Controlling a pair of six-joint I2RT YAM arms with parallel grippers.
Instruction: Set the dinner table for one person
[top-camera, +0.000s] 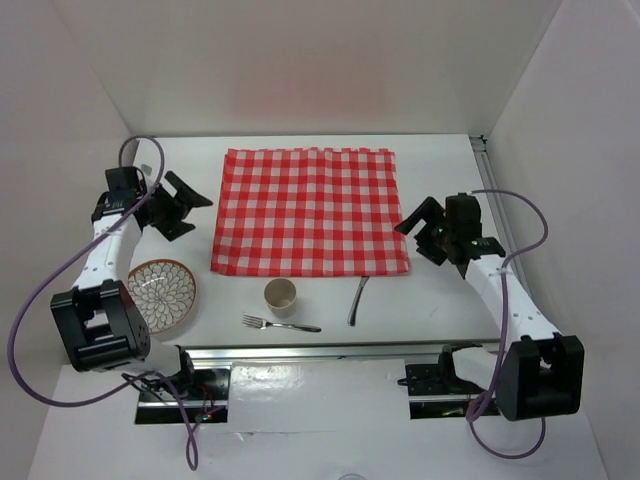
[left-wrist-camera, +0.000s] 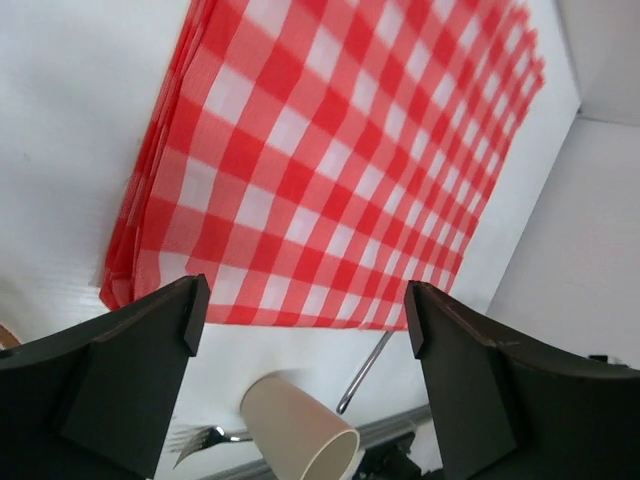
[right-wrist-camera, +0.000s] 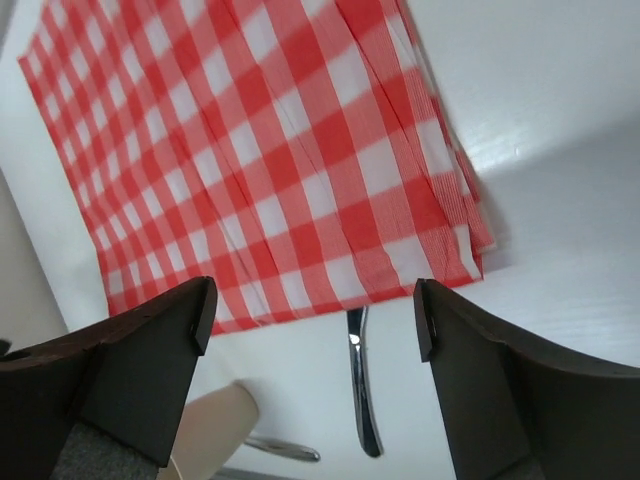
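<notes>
Left fingers (top-camera: 197, 215) and right fingers (top-camera: 412, 240) are both released, grasping nothing. The checked cloth (top-camera: 310, 210) lies between them on the white counter (top-camera: 440, 160). We judge the plate (top-camera: 161, 295), just base-ward of the left fingers, comes first: pinch its rim, lift it level and centre it on the cloth.

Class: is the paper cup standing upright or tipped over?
Upright. From above, the paper cup shows its round open mouth facing up, its base on the dinner table.
</notes>
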